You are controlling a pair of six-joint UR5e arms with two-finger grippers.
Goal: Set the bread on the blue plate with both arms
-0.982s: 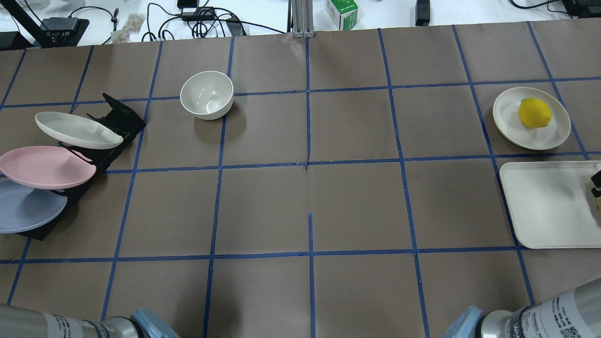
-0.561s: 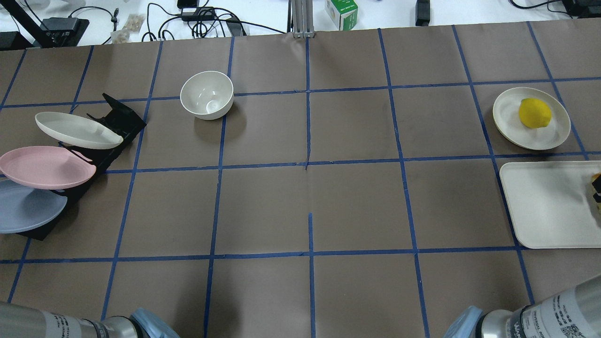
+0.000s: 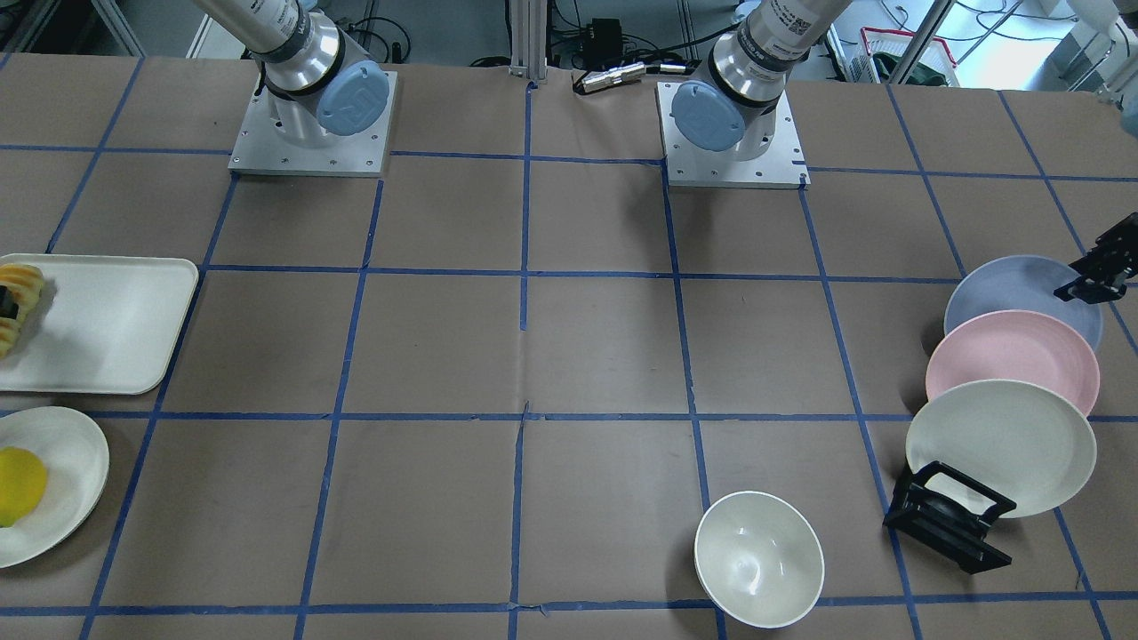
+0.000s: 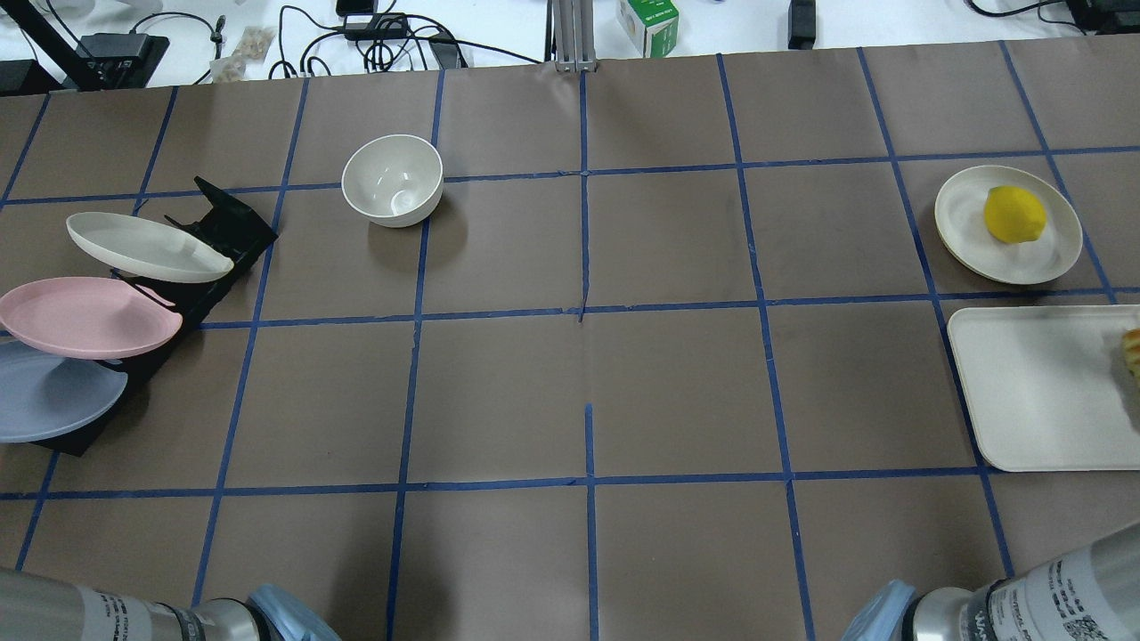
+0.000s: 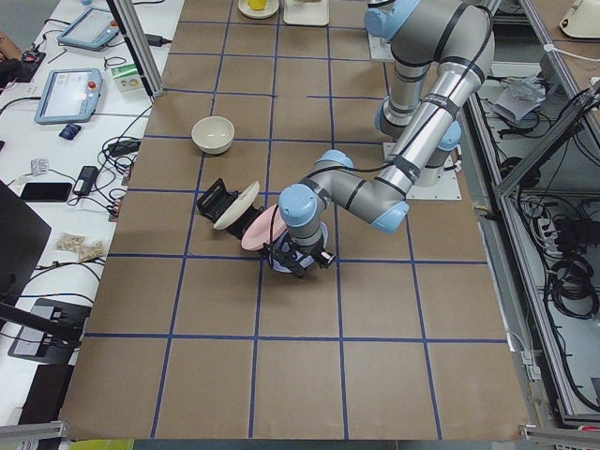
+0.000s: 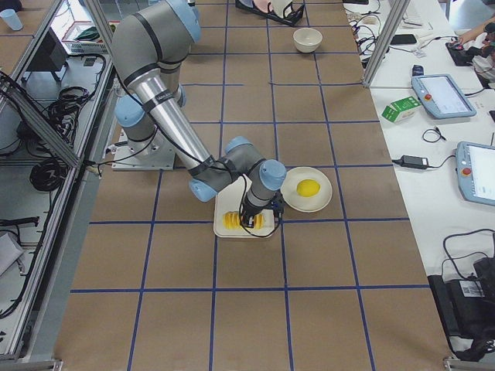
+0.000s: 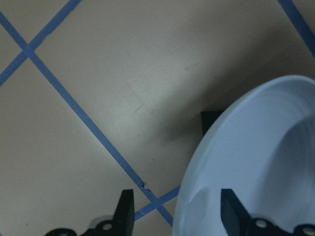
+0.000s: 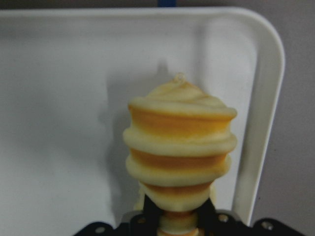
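Note:
The bread (image 8: pixel 179 147) lies at the outer end of a white tray (image 3: pixel 116 320); it also shows in the front view (image 3: pixel 25 280) and at the overhead view's right edge (image 4: pixel 1133 349). My right gripper (image 8: pixel 178 219) is shut on the bread's near end, also seen in the front view (image 3: pixel 7 304). The blue plate (image 3: pixel 1013 289) leans in a black rack (image 3: pixel 947 524) as the nearest of three plates (image 4: pixel 53 396). My left gripper (image 7: pixel 178 214) is open, one finger on each side of the blue plate's rim (image 7: pixel 266 162), not touching it.
A pink plate (image 3: pixel 1009 356) and a cream plate (image 3: pixel 1000 444) lean in the same rack behind the blue one. A white bowl (image 4: pixel 392 178) stands far left of centre. A lemon (image 4: pixel 1013 214) sits on a small plate beyond the tray.
In the overhead view the right gripper's black tip has slid out past the right edge, and the bread's end now shows there. The plates have not moved.

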